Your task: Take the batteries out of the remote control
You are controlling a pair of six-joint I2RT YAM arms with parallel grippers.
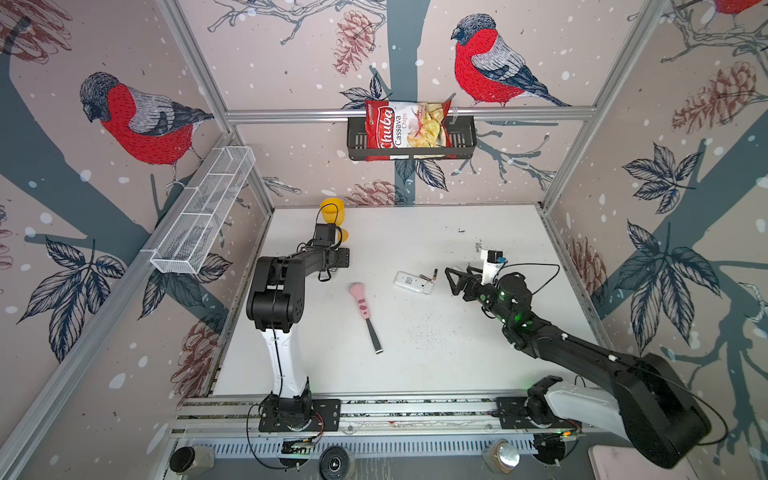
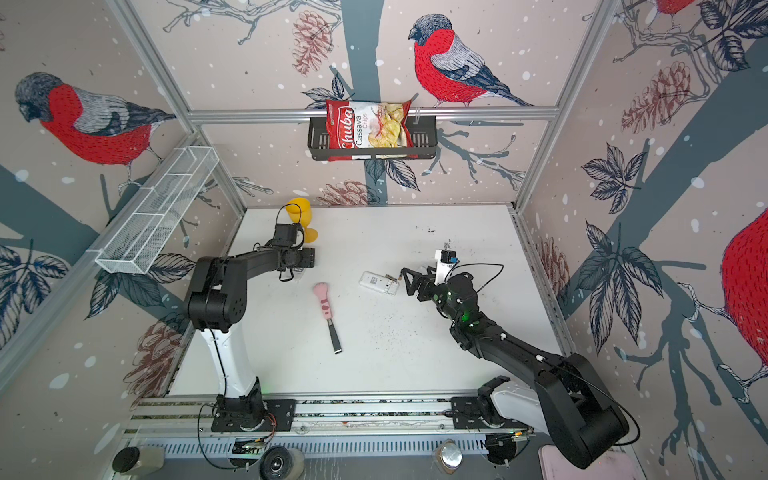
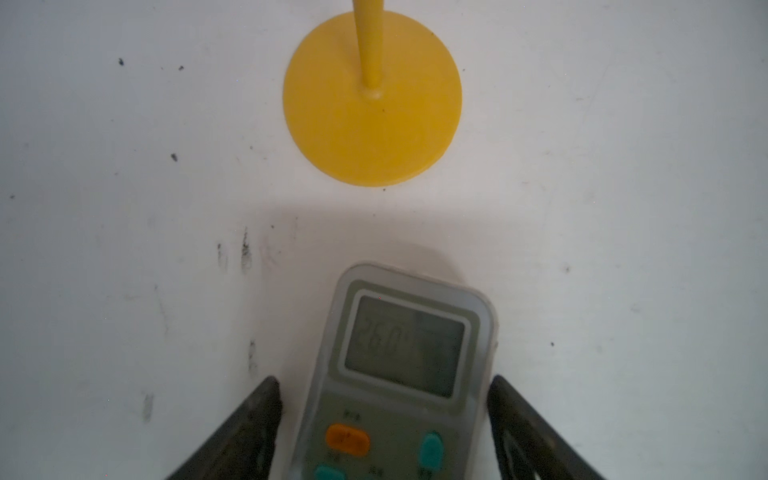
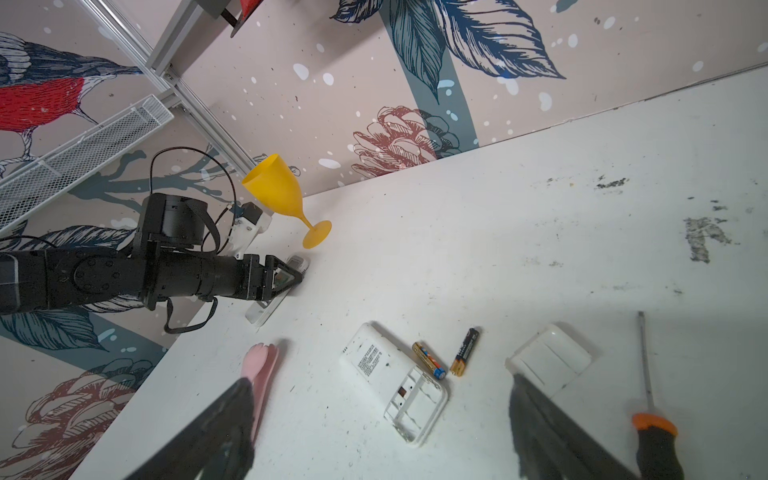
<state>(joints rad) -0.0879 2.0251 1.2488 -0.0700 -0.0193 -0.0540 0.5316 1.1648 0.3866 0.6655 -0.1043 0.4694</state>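
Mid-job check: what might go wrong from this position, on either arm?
The left pincer straddles the display remote near the yellow goblet; a nudge forward may topple it. The two batteries lie loose beside the emptied remote, near the open right pincer; a careless sweep might roll them away.

Worktop [image 1: 436, 353]: near half lay bare but for a pink-headed tool [image 1: 365, 316]. Open remote [image 1: 413, 283] was hemmed in by two batteries [image 4: 465, 351], a loose cover [image 4: 550, 365] and a screwdriver [image 4: 648, 415]. Yellow goblet [image 1: 331, 211] blocked the far left corner.
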